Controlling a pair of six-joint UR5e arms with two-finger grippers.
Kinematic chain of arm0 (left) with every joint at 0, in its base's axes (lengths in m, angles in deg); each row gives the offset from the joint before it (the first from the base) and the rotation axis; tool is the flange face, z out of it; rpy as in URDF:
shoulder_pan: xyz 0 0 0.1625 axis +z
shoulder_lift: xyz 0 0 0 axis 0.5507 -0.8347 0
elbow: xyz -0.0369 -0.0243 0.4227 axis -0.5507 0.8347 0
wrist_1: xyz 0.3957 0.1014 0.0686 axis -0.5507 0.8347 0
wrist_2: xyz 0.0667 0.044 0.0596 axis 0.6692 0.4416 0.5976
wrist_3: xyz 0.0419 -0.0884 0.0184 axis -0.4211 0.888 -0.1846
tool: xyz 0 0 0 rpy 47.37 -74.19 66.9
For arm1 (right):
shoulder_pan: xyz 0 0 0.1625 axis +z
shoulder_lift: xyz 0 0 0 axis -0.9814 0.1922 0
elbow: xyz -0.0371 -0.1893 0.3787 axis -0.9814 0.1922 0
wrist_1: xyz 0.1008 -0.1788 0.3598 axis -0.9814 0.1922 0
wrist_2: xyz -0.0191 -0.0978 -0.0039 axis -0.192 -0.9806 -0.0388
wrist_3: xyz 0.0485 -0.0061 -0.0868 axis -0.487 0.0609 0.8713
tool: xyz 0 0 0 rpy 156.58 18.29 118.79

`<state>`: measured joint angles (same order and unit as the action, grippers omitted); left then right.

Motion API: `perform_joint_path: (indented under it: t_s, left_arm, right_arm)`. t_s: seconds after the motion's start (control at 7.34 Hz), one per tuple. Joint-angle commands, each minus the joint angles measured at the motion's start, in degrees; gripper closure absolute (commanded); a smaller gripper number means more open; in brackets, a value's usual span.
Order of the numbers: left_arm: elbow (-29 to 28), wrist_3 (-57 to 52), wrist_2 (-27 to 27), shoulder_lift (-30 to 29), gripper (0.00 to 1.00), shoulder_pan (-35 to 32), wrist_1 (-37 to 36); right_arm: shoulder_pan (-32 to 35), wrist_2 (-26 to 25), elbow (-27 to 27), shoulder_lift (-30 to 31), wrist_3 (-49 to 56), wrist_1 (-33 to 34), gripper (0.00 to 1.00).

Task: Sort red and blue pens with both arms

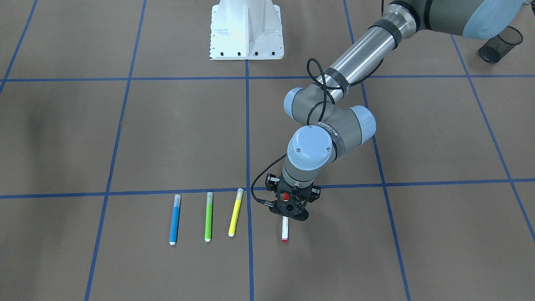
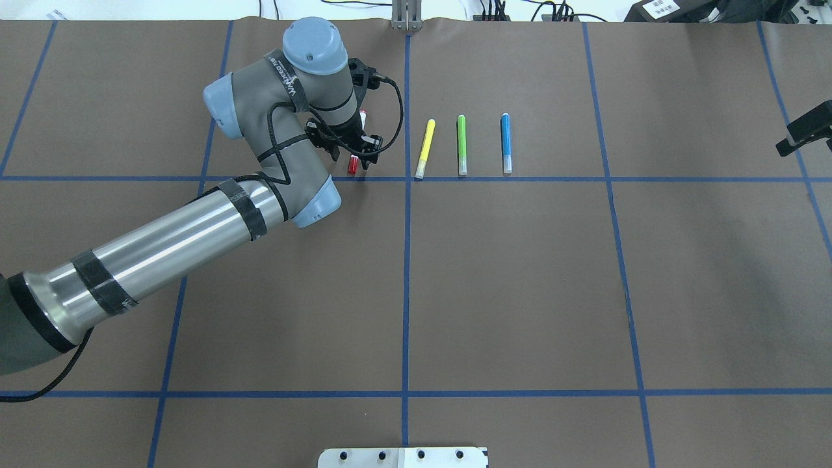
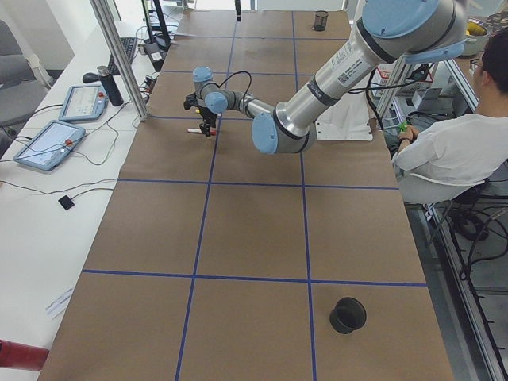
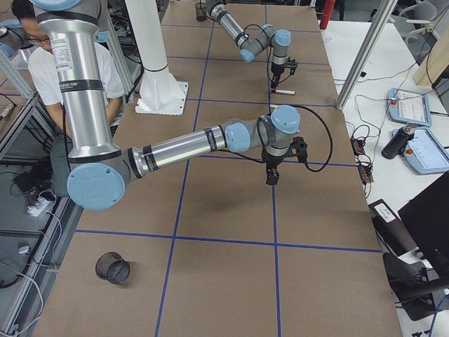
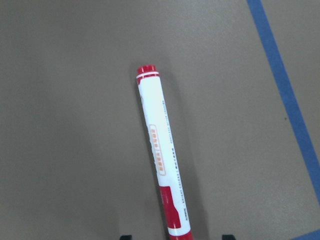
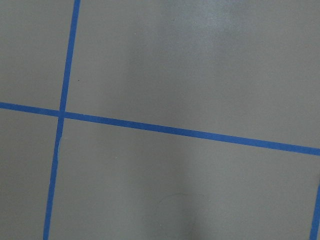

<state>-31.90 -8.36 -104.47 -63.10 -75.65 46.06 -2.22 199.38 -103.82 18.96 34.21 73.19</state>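
Left gripper (image 1: 288,209) sits low over the red-capped marker (image 5: 159,150), jaws spread either side of its capped end, not pinching. Marker lies flat; blue highlighter (image 1: 174,219) is further down the row. Right gripper (image 2: 796,136) hangs well apart, and I can't tell its opening.

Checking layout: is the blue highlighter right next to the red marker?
No, the green highlighter and yellow highlighter lie between the blue highlighter and red marker.
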Motion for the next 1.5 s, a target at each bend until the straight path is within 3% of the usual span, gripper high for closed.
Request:
perform_joint_path:
  t_s: [0.0, 0.41, 0.54, 0.95, 1.23, 1.36]
  left_arm:
    - [-0.03, 0.01, 0.01, 0.0, 0.41, 0.22, -0.01]
    - [-0.03, 0.01, 0.01, 0.18, 0.76, 0.22, -0.19]
    - [-0.03, 0.35, 0.01, 0.18, 0.97, 0.22, -0.36]
    - [2.85, 3.08, -1.3, 0.61, 1.0, -2.66, -2.98]
    - [13.35, 2.99, -7.51, 10.4, 1.0, -6.17, -4.23]
    - [20.03, 2.65, -13.73, 18.55, 1.0, -9.85, -3.97]
  right_arm:
    - [-0.05, 0.0, 0.18, 0.03, -0.01, -0.02, 0.0]
    - [-0.14, 0.0, 0.18, 0.12, -0.01, 0.06, 0.0]
    - [-0.14, 0.0, 0.18, 0.12, -0.01, 0.06, 0.0]
    - [-0.23, 0.0, 0.18, -0.58, -1.57, -0.02, 0.0]
    - [-1.02, 0.0, -0.35, -1.19, -3.16, -0.02, 0.0]
    - [-1.54, 0.0, -0.35, -2.15, -5.26, -0.02, 0.0]
